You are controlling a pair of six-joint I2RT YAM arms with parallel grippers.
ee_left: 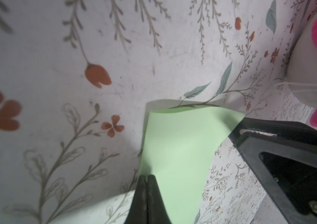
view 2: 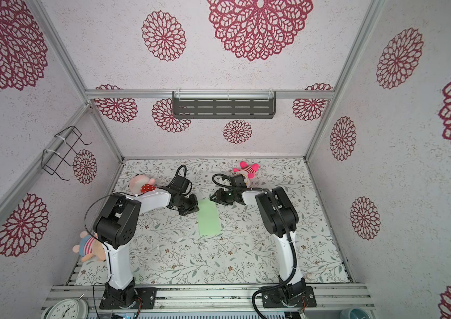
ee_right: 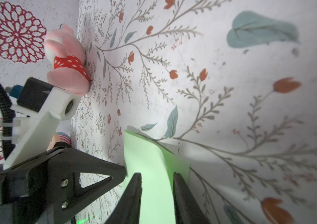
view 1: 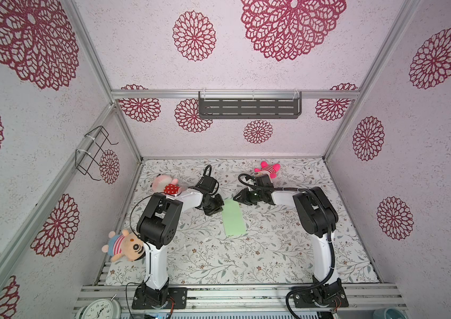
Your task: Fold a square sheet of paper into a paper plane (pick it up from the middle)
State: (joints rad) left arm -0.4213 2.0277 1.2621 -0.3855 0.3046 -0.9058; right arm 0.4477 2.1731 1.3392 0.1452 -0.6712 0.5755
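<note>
Left hand (ee_left: 147,177) pinching one green sheet (view 1: 233,218), right hand (ee_right: 157,175) ajar over it, three toys (view 1: 165,184)

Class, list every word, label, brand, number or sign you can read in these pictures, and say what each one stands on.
Words, labels, brands, signs: none can be read in any view.
Round white clock at the near edge in both top views: dark numerals ring its dial, too small to read.
Pale mint-green folded sheet of paper: plain, no print.
</note>
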